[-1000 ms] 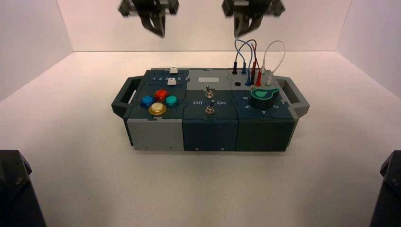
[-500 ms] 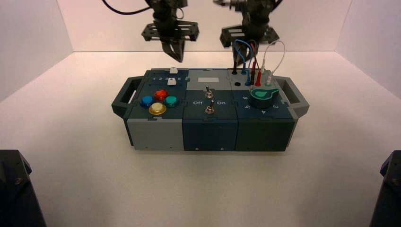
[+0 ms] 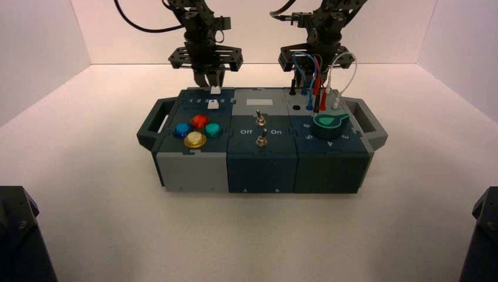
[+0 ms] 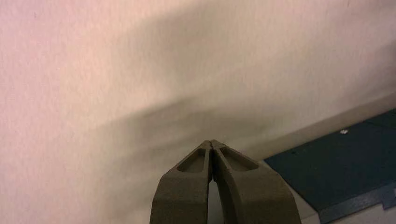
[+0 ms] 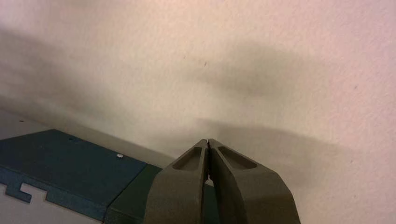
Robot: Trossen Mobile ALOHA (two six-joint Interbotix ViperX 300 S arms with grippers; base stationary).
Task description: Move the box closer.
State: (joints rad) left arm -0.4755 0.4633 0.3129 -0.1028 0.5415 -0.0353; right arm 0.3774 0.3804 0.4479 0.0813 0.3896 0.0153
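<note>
The box (image 3: 258, 161) is a wide dark teal and grey panel box with side handles. It stands mid-table with four coloured buttons (image 3: 195, 128) at its left, two toggle switches (image 3: 261, 129) in the middle, and a green dial (image 3: 329, 122) and plugged wires (image 3: 314, 70) at its right. My left gripper (image 3: 209, 83) is shut and empty just behind the box's back left edge. My right gripper (image 3: 306, 75) is shut and empty behind the back right, beyond the wires. The left wrist view shows the shut gripper (image 4: 212, 142) beside the box's back wall (image 4: 345, 158). The right wrist view shows the same: gripper (image 5: 208, 140), box (image 5: 70, 163).
White walls enclose the white table (image 3: 94, 211) on three sides. The dark arm bases (image 3: 20, 241) sit at the front left and front right corners.
Both arms have come down from the top of the view to the box's back edge. The box has slid slightly toward the front.
</note>
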